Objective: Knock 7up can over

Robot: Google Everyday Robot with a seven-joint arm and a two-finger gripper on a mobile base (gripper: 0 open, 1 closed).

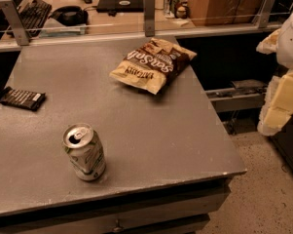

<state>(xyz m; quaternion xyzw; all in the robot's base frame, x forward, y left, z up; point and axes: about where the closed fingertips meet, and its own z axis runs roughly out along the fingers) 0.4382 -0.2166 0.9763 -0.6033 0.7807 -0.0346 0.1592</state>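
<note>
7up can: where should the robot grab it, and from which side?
Probably best around the middle of the 7up can, on its round side wall, coming in level from the right, where the tool hangs past the table edge. The can stands upright and nothing touches it, so its sides are free.

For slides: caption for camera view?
7up can stands upright on grey table; tool off its right edge.

Office workspace: keyboard [35, 14], headphones [69, 14], laptop [119, 4] on the desk [102, 22] behind the grey table [151, 130]; hand [281, 99] at right edge.
</note>
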